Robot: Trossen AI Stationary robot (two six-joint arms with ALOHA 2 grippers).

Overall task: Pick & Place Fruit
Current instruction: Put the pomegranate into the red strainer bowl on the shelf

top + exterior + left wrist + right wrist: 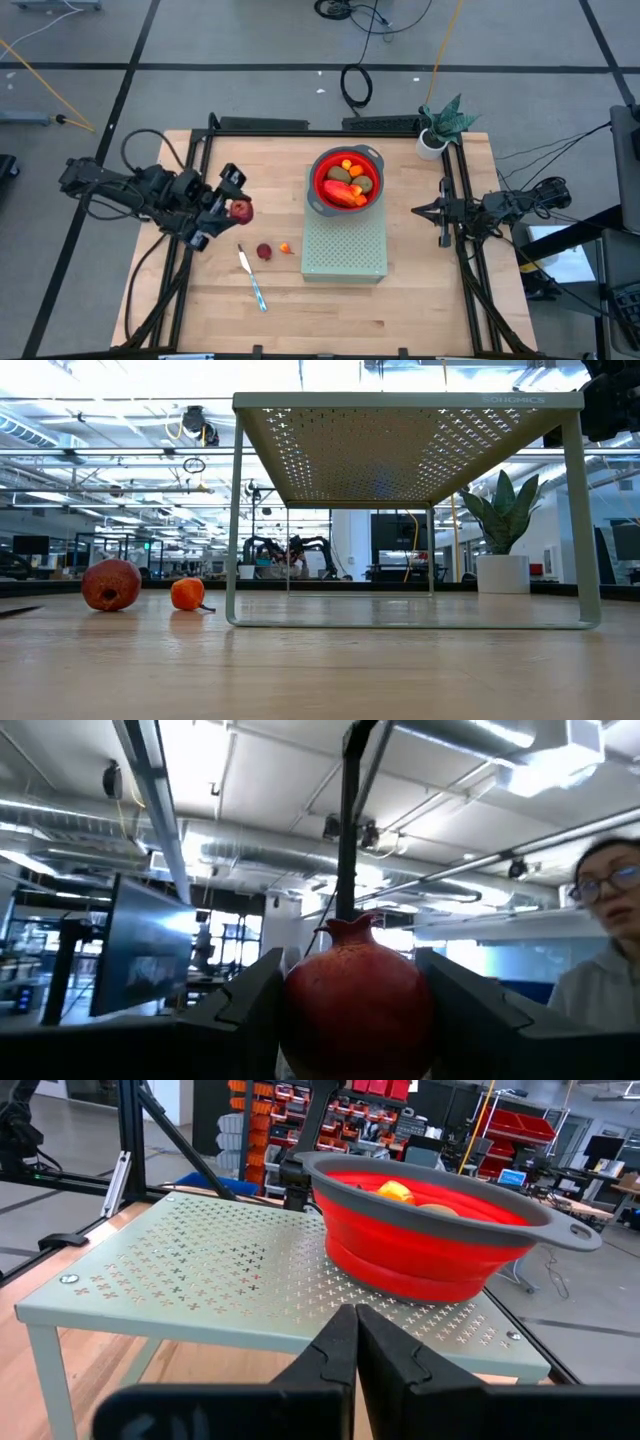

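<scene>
Left gripper [232, 208] is clamped on a dark red ball [241, 210], held above the left half of the desk [420, 310]; from the wrist the fruit [355, 995] fills the gap between the two dark fingers [245, 1005], its small crown pointing up, and a person shows at the side of that view, beyond the desk. Nearer the front edge, a second dark red ball [264, 252] lies on the wood with a tiny orange ball [286, 248] just beside it. A thin knife with a light-blue handle [252, 277] lies near them, its handle toward the front edge. At table height the two loose fruits sit side by side, apart from the leg of the pale green perforated stand [410, 420]. That stand [345, 245] occupies the middle of the desk, and the red bowl with a grey rim [345, 205] rests on its far end, holding the elongated red-orange fruit [342, 192], brown-green ovals [364, 185] and orange balls [347, 164]. A potted plant [440, 128] stands at the far right corner. Right gripper [421, 210] waits at the right edge, its fingers [335, 1355] pressed together on nothing, pointing at the stand.
</scene>
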